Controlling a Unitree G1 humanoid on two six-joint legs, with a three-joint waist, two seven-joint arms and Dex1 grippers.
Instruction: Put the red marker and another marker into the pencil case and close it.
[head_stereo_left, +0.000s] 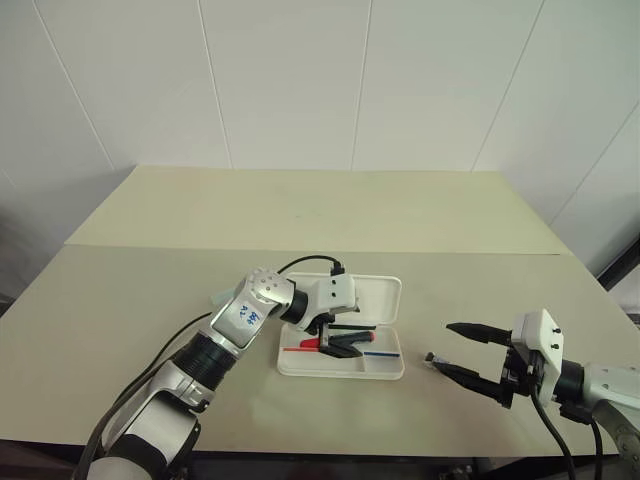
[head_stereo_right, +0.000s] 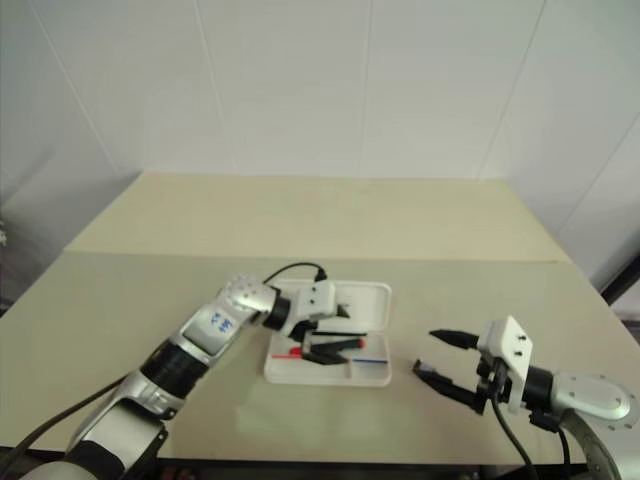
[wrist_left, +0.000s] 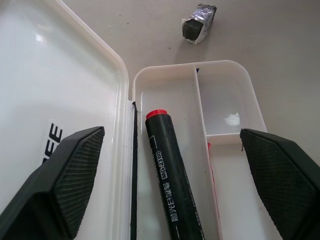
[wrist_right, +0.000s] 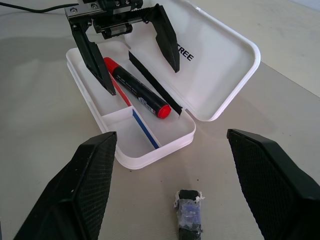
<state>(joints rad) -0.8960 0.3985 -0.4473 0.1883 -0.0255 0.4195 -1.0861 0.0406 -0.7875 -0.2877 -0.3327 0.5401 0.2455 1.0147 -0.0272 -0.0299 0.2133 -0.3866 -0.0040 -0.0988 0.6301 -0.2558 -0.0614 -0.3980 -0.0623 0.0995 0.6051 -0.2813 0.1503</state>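
Observation:
The white pencil case (head_stereo_left: 388, 292) lies open on the table, its lid flat behind the tray. Inside the tray's long compartment beside the hinge rests the red marker (wrist_right: 135, 91), with a black barrel and red ends. My left gripper (head_stereo_left: 362, 340) hovers open just over the tray, one finger on each side of the marker and neither touching it. Off to the case's right, my right gripper (head_stereo_left: 442, 343) is open and holds nothing. Another marker is out of view.
A small dark grey stub (wrist_right: 190, 216) lies on the table between the case and my right gripper. The tray has a short divided compartment (wrist_left: 227, 107) at its right end, with a blue stripe (wrist_right: 146, 130) beside it. The beige table (head_stereo_left: 300, 210) stretches back to a white wall.

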